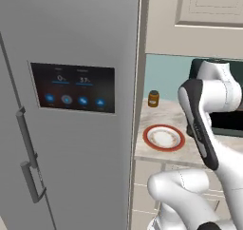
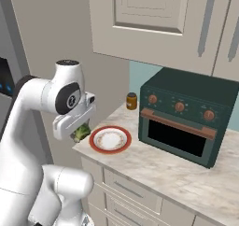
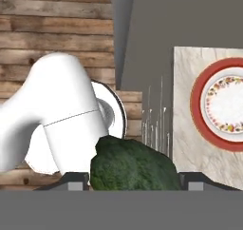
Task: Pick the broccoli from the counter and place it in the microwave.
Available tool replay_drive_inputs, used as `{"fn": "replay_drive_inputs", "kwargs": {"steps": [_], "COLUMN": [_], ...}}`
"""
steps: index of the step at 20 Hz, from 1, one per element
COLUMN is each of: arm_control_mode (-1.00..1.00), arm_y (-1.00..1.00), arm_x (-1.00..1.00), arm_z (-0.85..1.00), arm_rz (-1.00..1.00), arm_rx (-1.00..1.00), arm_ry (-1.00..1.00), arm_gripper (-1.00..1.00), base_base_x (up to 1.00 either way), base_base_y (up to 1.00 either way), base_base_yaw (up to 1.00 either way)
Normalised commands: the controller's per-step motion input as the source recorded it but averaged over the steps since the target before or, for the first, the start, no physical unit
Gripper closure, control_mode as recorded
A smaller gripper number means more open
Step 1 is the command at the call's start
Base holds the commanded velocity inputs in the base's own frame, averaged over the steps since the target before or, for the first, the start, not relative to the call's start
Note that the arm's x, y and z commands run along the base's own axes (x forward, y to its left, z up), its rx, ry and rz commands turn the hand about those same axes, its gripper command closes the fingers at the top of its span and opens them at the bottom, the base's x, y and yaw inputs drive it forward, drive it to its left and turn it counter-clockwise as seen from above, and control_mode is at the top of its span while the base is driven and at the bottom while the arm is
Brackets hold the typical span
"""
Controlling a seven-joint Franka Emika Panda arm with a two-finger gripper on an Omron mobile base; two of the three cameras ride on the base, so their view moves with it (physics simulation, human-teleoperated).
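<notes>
The gripper (image 3: 128, 182) is closed on the broccoli (image 3: 133, 167), which sits between the two dark finger tips at the bottom of the hand view. In the right base view the floret (image 2: 81, 132) hangs under the hand, just off the counter's (image 2: 163, 171) left end, at about 9 o'clock of the plate (image 2: 110, 140). So the pick looks done, and the step in hand is the carry to the microwave.

On the slab stand the red-rimmed plate, a small jar (image 2: 131, 101) at its 1 o'clock against the teal wall, and a dark green oven (image 2: 186, 120) with knobs at the plate's 3 o'clock. That oven is not the target, and I cannot make out a microwave with a round turntable in these pictures. A grey fridge (image 1: 66, 105) with a lit panel stands at 9 o'clock of the counter in the left base view.

The next move, as I judge it, calls for keeping the grip firm while the arm lifts clear of the slab edge and the plate rim, then turning or driving until the microwave cavity comes into sight. Only then can the hand aim for the turntable. The floret is small and rounded, so it may slip if the grip slackens during a wide swing
</notes>
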Motion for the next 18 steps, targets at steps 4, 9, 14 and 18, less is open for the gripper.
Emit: {"fn": "replay_drive_inputs", "kwargs": {"steps": [4, 9, 14, 18], "arm_control_mode": [-1.0, 1.0, 1.0, 1.0], "arm_y": [0.0, 0.0, 0.0, 0.0], "arm_x": [-0.17, -0.4, 0.0, 0.0], "arm_z": [0.0, 0.0, 0.0, 0.0], "arm_rz": [0.0, -0.03, 0.0, 0.0], "arm_rx": [0.0, 0.06, 0.0, 0.0], "arm_ry": [0.0, -0.08, 0.0, 0.0], "arm_gripper": [1.0, 1.0, 1.0, 1.0], "base_base_x": [0.0, -0.6, -1.0, -1.0], "base_base_y": [0.0, 0.13, 0.9, 1.0], "base_base_yaw": [0.0, -0.17, -0.47, -0.42]}}
